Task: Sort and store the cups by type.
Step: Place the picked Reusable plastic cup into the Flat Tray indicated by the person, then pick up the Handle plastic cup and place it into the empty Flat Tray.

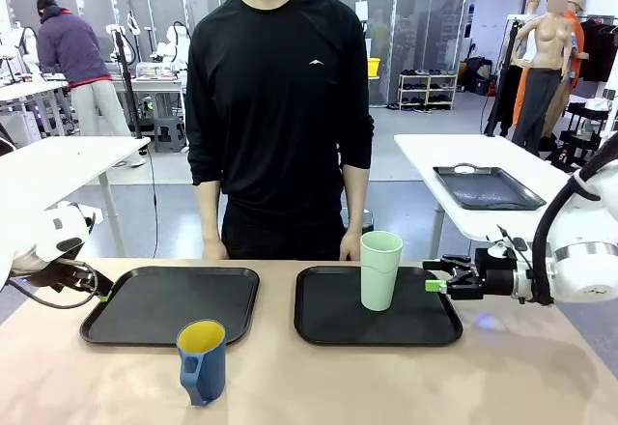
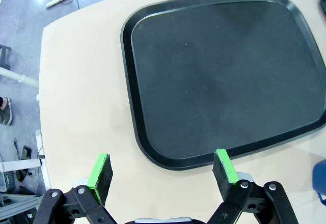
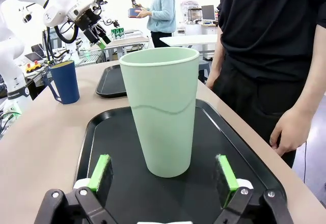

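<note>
A tall mint-green tumbler stands upright on the right black tray. Just to its right my right gripper is open and points at it. In the right wrist view the tumbler rises just beyond my open right gripper, touched by neither green pad. The dark blue cup with a yellow inside stands on the bare table in front of the left tray; it also appears as the blue cup farther off. My left gripper hangs open and holds nothing at that tray's left edge.
A person in black stands at the far side, hands resting at the table edge; one hand is close to the right tray's rim. The left tray has nothing on it.
</note>
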`<state>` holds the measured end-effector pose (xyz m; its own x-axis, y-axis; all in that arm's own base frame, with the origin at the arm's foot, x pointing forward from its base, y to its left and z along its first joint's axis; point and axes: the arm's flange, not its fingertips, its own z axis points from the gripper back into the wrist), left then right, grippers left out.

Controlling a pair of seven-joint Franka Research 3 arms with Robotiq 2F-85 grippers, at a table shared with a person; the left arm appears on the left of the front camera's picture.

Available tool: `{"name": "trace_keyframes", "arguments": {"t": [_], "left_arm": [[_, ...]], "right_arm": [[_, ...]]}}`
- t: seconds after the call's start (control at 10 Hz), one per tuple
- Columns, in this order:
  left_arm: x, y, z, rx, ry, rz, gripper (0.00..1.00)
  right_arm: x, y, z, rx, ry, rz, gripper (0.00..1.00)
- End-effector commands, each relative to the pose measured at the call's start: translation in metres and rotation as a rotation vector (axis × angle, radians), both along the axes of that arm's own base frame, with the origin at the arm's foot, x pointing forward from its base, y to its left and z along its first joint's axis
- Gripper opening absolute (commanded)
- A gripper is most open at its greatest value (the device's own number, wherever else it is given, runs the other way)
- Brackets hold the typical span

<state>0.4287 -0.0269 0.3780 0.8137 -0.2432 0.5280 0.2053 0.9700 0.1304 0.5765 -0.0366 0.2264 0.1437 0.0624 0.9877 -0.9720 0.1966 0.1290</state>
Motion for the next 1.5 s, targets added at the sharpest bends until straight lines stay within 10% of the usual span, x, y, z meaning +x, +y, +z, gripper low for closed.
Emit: {"name": "trace_keyframes", "arguments": {"t": [0.0, 1.4], "left_arm": [[-0.0001, -0.0002, -0.0003, 0.008, 0.003, -0.004, 1.0], [-0.0001, -0.0002, -0.0003, 0.008, 0.003, -0.004, 1.0]], "right_arm": [[-0.0003, 0.0003, -0.0005, 0.001, 0.001, 0.002, 1.0], [-0.0003, 0.0003, -0.0005, 0.001, 0.001, 0.002, 1.0]]}}
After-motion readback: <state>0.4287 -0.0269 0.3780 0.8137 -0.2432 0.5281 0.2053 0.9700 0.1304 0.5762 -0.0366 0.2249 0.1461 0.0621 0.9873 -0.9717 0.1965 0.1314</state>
